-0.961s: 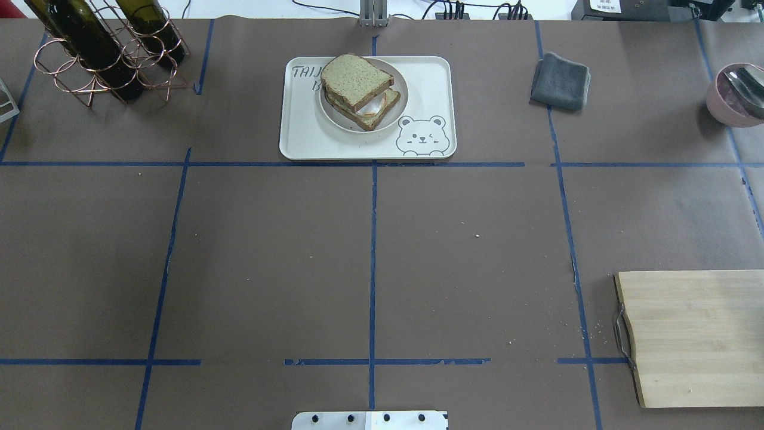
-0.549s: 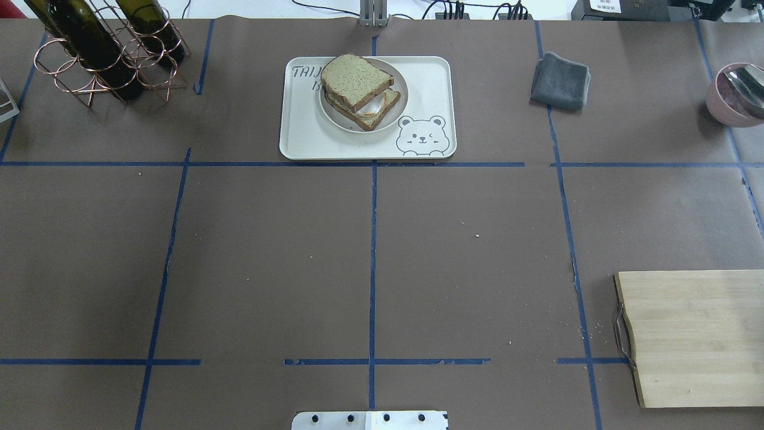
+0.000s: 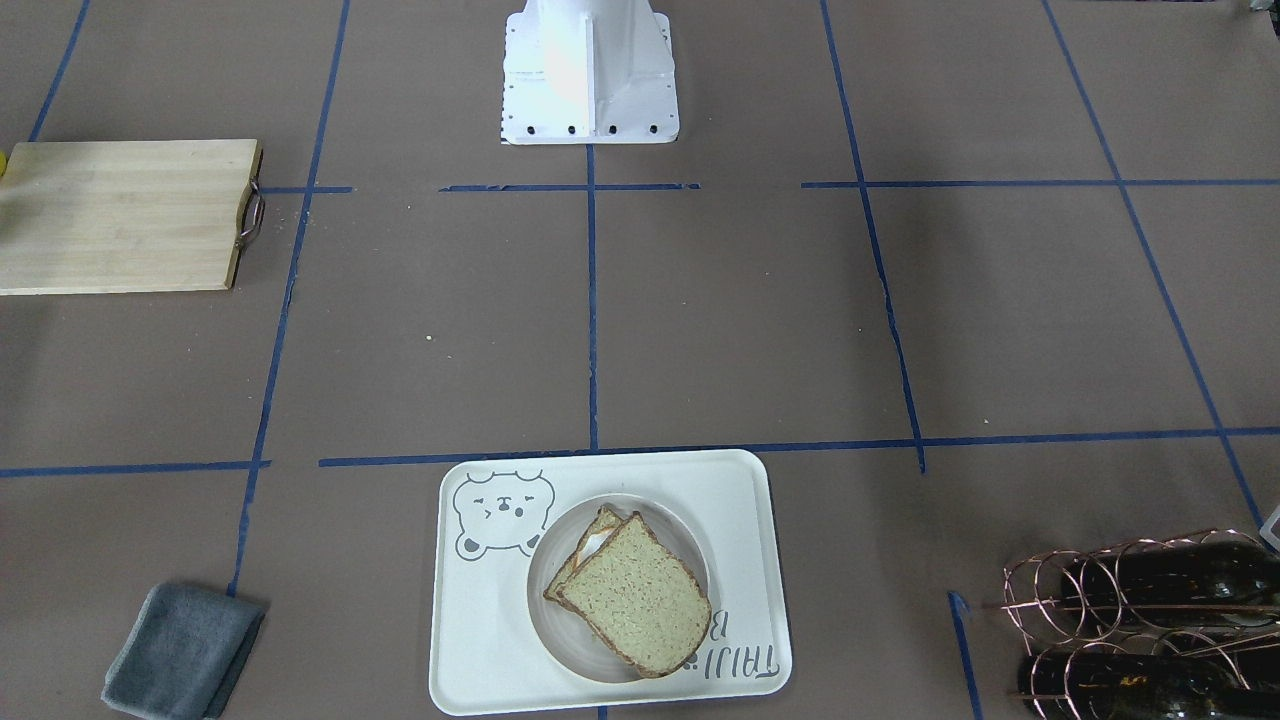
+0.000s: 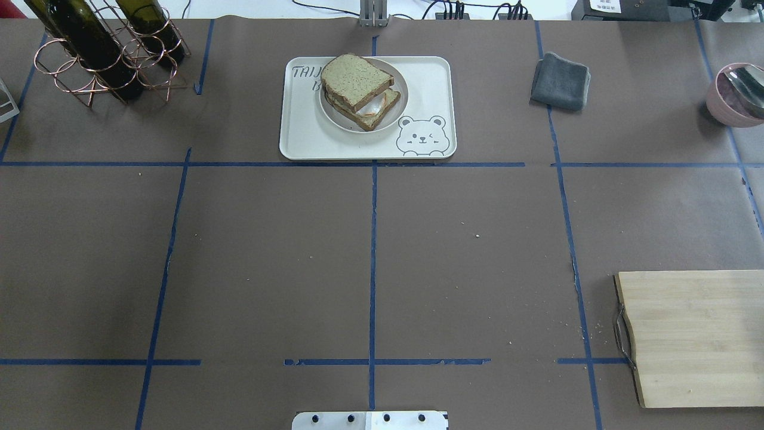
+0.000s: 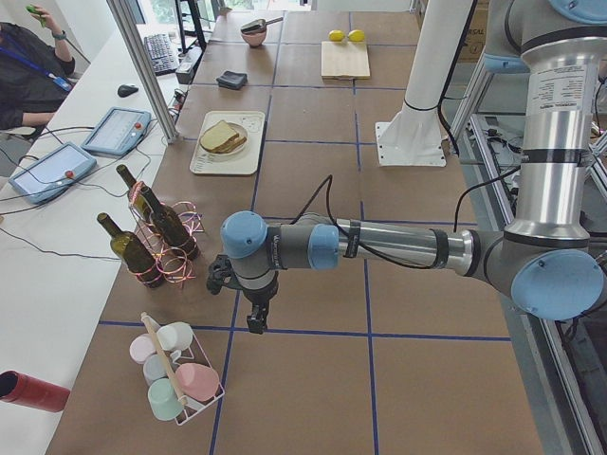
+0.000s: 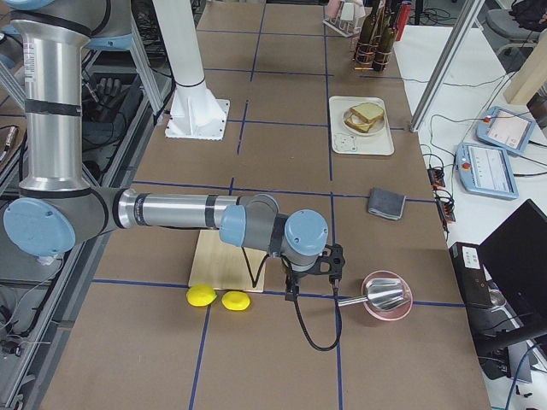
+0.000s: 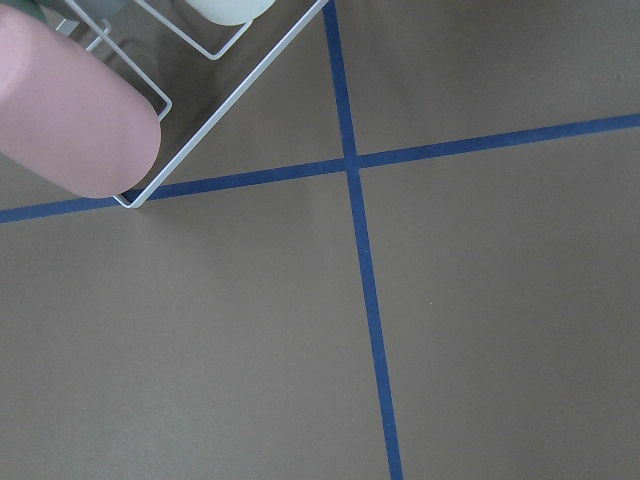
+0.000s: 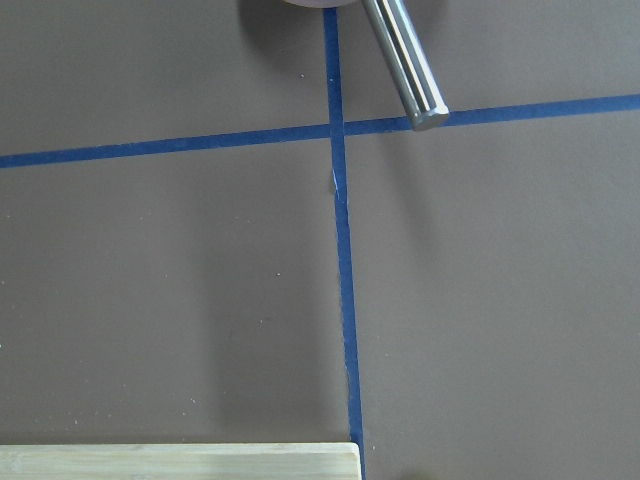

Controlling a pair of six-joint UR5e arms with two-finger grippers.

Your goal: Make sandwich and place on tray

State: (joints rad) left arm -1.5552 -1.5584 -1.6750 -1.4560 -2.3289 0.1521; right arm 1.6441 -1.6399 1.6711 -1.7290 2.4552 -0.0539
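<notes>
The sandwich [image 4: 358, 89], two brown-crusted bread slices with white egg between them, lies on the small round plate [image 4: 334, 119]. The plate stands on the cream bear tray [image 4: 298, 131] at the far middle of the table. All three also show in the front view: sandwich [image 3: 630, 590], plate [image 3: 565, 640], tray [image 3: 480, 620]. My left gripper [image 5: 256, 318] hangs over the table's left end, far from the tray. My right gripper [image 6: 291, 286] hangs over the right end, beside the cutting board. Both show only in the side views, and both are open.
A wooden cutting board [image 4: 698, 337] lies near right, with two lemons [image 6: 214, 297] beside it. A pink bowl with a metal ladle [image 4: 737, 95] is far right, a grey cloth [image 4: 561, 80] right of the tray. A wine rack [image 4: 101, 54] stands far left, a cup rack [image 5: 175, 374] by the left gripper.
</notes>
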